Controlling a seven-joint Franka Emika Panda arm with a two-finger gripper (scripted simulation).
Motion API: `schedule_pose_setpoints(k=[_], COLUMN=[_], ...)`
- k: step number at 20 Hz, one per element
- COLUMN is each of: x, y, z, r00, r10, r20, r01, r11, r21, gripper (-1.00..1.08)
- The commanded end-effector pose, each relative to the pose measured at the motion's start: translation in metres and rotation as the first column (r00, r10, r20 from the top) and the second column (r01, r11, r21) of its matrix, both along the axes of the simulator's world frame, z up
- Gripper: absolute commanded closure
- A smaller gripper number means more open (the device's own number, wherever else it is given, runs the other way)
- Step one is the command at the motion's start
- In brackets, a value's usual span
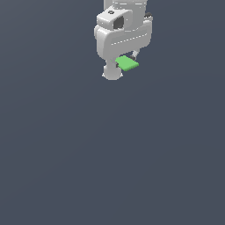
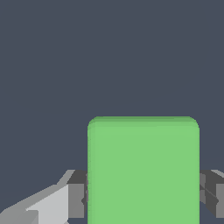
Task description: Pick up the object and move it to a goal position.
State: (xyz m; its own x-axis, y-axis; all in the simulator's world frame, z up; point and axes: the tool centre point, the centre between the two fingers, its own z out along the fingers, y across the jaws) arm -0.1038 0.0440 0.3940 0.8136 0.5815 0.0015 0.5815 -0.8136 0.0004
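One green cube, clamped between both dark pads of the white gripper, touching each side. Cube sits under the arm, at the exterior view's far centre, above a plain grey floor.

Cube between the fingers of the end effector

In the exterior view the arm comes in from the top edge, with the end effector at its lower end. The cube sits between the two fingers, touching both, one on each side; the plain ground lies all around.
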Motion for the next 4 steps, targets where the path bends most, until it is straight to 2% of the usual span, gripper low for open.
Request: schedule_pose_setpoints(k=[1, 4], x=[-0.0026, -0.0033], y=[-0.0007, -0.0010], z=[0.0061, 0.0084], r00=[1.000, 1.000], r10=[0.000, -0.001], r20=[-0.001, -0.001], r01=[0.000, 0.001], r11=[1.000, 1.000], r21=[0.000, 0.000], gripper=[1.08, 1.08])
